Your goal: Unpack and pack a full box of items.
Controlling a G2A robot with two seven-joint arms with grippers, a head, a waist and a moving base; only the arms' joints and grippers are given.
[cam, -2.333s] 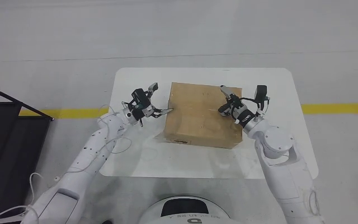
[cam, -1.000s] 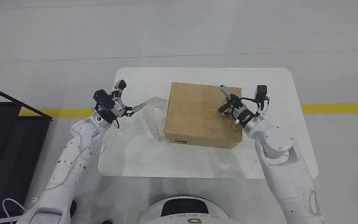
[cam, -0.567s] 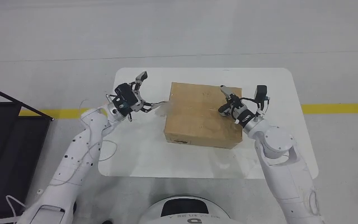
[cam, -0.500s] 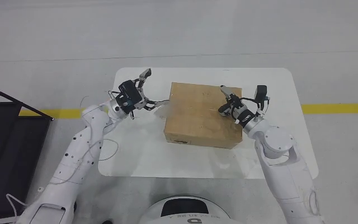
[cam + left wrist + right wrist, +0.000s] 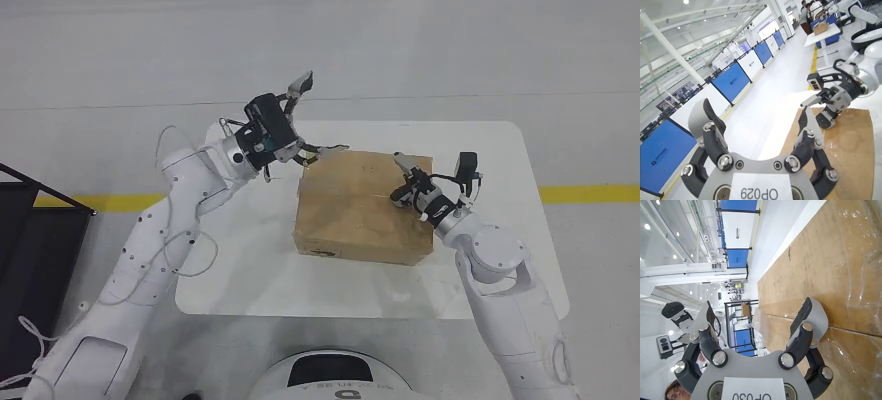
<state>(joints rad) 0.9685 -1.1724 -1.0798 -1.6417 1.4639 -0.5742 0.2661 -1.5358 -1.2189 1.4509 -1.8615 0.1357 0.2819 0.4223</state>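
Observation:
A closed cardboard box (image 5: 365,205) covered with clear tape stands in the middle of the white table (image 5: 480,140). My left gripper (image 5: 323,114) hangs open over the box's back left corner, one finger low by the box edge. In the left wrist view the left gripper (image 5: 759,117) holds nothing, and the box top (image 5: 848,142) lies beyond it. My right gripper (image 5: 400,177) is open at the box's right side, one finger pressed on the box top (image 5: 819,266). A loose flap of clear tape (image 5: 757,321) stands up at the seam's far end.
A black rack (image 5: 20,230) sits at the left edge of the top view, off the table. A yellow floor line (image 5: 590,193) runs under the table. Bare table surface lies left of and in front of the box.
The left arm drew a strip of clear tape out to the left, then swung back and up to the box's back left corner. The strip is no longer stretched. The right arm stayed still.

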